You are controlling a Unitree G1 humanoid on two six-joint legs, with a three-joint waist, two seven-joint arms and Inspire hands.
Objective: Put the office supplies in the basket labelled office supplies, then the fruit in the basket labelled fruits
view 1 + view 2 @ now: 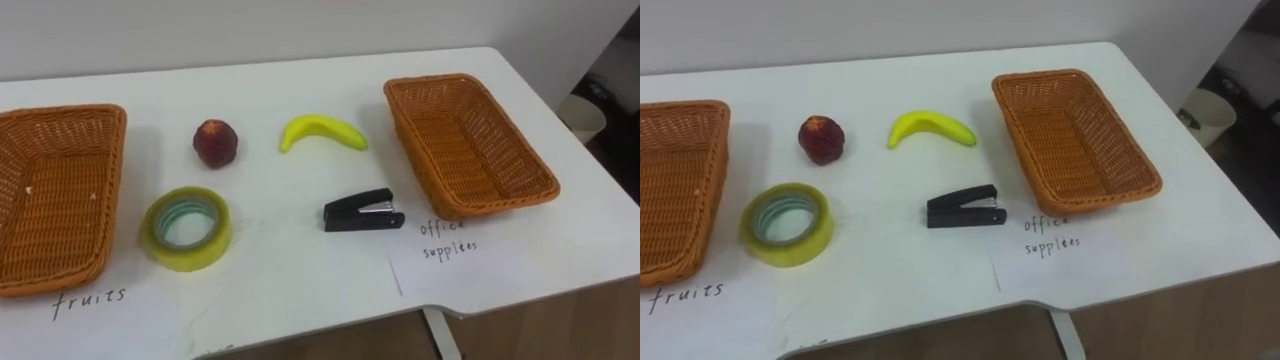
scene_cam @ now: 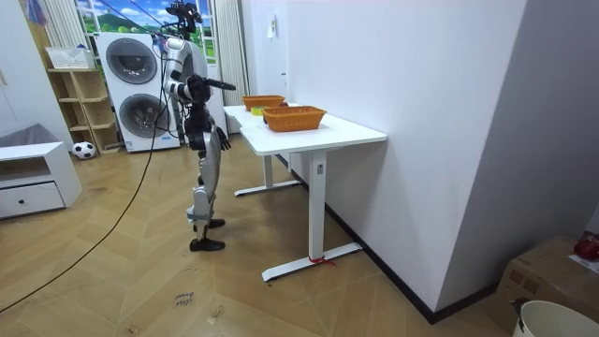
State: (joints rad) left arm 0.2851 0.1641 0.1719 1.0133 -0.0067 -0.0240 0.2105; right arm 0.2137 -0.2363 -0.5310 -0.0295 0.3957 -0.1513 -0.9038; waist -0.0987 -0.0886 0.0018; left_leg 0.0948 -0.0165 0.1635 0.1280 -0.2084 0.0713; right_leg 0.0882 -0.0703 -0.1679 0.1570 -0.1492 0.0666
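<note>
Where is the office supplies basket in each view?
Left eye view: office supplies basket at upper right.
Right eye view: right of centre.
Room view: the nearer basket, at the white table's near end.
Shared landmark: the fruit basket at the other end.

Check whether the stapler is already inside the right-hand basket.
No, the stapler lies on the white table beside the right-hand basket, which holds nothing.
</note>
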